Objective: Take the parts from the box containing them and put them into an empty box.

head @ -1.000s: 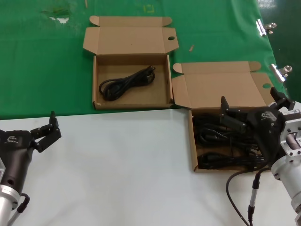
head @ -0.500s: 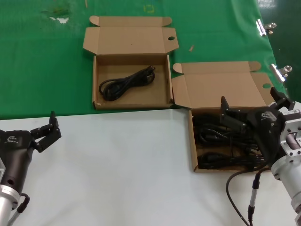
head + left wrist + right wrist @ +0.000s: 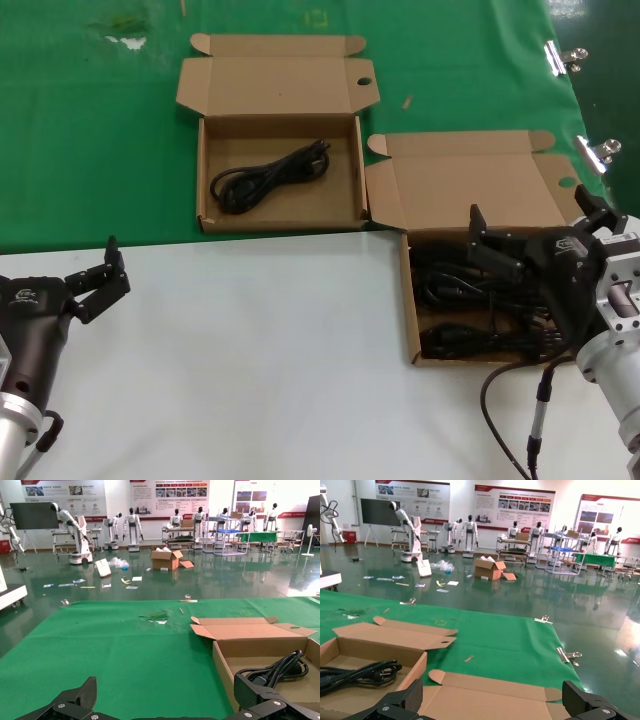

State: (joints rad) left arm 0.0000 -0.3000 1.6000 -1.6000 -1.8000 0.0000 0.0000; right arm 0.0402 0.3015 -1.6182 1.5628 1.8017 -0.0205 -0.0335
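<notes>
The near box (image 3: pixel 409 300) on the right holds several black power cords (image 3: pixel 465 338), partly hidden by my arm. My right gripper (image 3: pixel 531 222) hovers over it, open and empty; in the right wrist view (image 3: pixel 495 698) its open jaws frame the box's lid (image 3: pixel 485 702). The far box (image 3: pixel 280 208) holds one coiled cord (image 3: pixel 268 177); both also show in the right wrist view, box (image 3: pixel 417 665) and cord (image 3: pixel 360 672). My left gripper (image 3: pixel 104 280) is open and empty over the white table at the near left. The left wrist view (image 3: pixel 167 694) shows the far box (image 3: pixel 222 662) and its cord (image 3: pixel 275 667).
A green mat (image 3: pixel 90 150) covers the far half and a white sheet (image 3: pixel 270 350) the near half. Metal clips (image 3: pixel 563 57) lie at the far right edge. My own thin black wire (image 3: pixel 505 400) loops beside the right arm.
</notes>
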